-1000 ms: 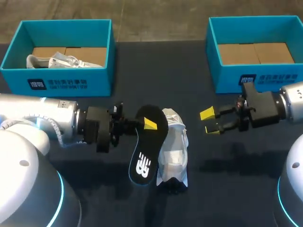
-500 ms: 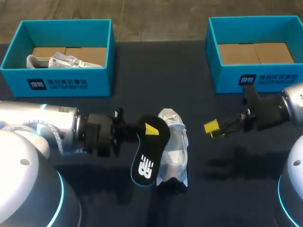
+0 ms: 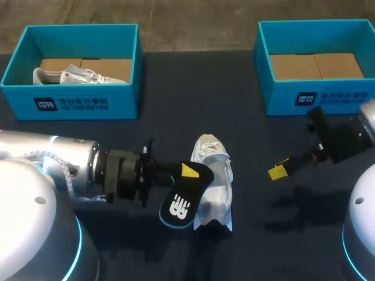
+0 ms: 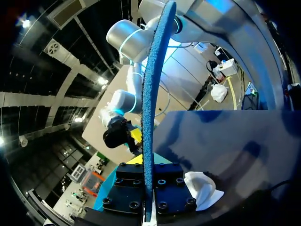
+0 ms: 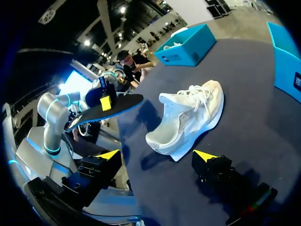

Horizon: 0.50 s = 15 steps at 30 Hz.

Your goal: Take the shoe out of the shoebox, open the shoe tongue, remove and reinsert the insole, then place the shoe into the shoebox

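Two shifts in a second: the left gripper (image 3: pixel 187 171), pinching the insole (image 3: pixel 179 206), has tilted it beside the shoe (image 3: pixel 214 181) near the table's (image 3: pixel 263 234) front edge. The right gripper (image 3: pixel 280 171), fingers spread, has drawn back. Reinsertion likely follows.

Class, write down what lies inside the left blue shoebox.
A white shoe lies in the left shoebox on brown cardboard. The box's near wall hides the shoe's lower part and the floor in front.
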Tool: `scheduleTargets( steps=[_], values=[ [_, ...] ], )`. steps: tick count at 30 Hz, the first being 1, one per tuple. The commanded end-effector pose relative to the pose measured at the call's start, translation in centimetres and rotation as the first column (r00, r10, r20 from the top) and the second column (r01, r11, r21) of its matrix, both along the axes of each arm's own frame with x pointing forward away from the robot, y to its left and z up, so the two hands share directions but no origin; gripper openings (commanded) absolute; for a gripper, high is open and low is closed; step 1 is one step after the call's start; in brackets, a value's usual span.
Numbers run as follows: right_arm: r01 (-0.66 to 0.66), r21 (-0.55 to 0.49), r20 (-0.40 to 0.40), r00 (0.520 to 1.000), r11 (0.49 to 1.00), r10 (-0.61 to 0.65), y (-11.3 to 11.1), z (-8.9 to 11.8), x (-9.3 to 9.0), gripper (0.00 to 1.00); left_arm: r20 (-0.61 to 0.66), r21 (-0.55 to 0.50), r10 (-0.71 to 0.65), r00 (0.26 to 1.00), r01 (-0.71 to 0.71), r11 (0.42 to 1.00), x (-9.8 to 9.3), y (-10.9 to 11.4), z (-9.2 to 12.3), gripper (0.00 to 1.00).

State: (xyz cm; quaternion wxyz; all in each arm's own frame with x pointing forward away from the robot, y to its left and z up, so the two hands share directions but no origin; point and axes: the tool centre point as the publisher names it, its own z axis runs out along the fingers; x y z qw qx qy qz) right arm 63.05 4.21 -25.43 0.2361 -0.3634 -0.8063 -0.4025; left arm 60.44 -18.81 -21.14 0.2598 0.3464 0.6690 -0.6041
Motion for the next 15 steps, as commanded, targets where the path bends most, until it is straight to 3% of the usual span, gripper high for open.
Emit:
scheduleTargets(
  steps=[1, 6, 10, 15],
  values=[
    [0.001, -0.002, 0.001, 1.000, 1.000, -0.001, 0.0, 0.0, -0.1, 1.00, 0.001, 0.003, 0.002, 1.000, -0.002, 1.000, -0.3, 0.3, 0.2, 0.00],
    [0.001, -0.002, 0.001, 1.000, 1.000, -0.001, 0.0, 0.0, -0.1, 1.00, 0.001, 0.003, 0.002, 1.000, -0.002, 1.000, -0.3, 0.3, 0.2, 0.00],
    [-0.079, -0.070, 0.112, 0.990, 0.994, 0.087, 0.5, -0.7, -1.0, 1.00, -0.075, -0.015, -0.005, 0.997, 0.004, 1.000, -0.7, 0.3, -0.5, 0.00],
    [-0.127, -0.116, 0.180, 0.973, 0.985, 0.147, 0.5, -1.9, -1.6, 1.00, -0.134, -0.004, -0.004, 0.991, 0.003, 1.000, -1.4, 0.2, -1.2, 0.00]
  ],
)
